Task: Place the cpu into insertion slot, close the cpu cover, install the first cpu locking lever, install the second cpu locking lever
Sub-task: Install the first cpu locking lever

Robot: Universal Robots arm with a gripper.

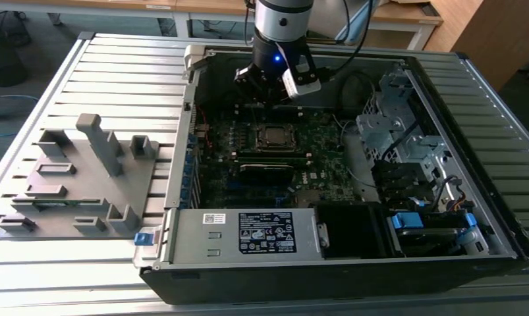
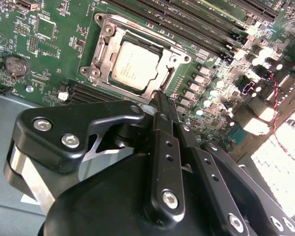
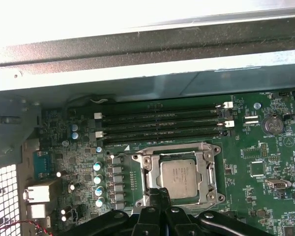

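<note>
The cpu (image 1: 273,136) (image 2: 134,65) (image 3: 179,177) lies flat in the insertion slot (image 3: 137,158) on the green motherboard (image 1: 330,158), silver face up. The cpu cover (image 2: 102,55) (image 3: 151,168) lies down around it as a silvery frame. My gripper (image 1: 266,99) (image 2: 160,96) (image 3: 162,193) hangs just above the board at one edge of the socket. Its black fingertips are pressed together with nothing between them, and they hide that edge of the frame in both wrist views.
The open computer case (image 1: 475,217) walls the board in. A power supply (image 1: 246,232) sits at the front and a drive cage (image 1: 396,125) at the exterior view's right. Long memory slots (image 3: 157,123) run beside the socket. A grey fixture (image 1: 80,178) stands on the slatted table.
</note>
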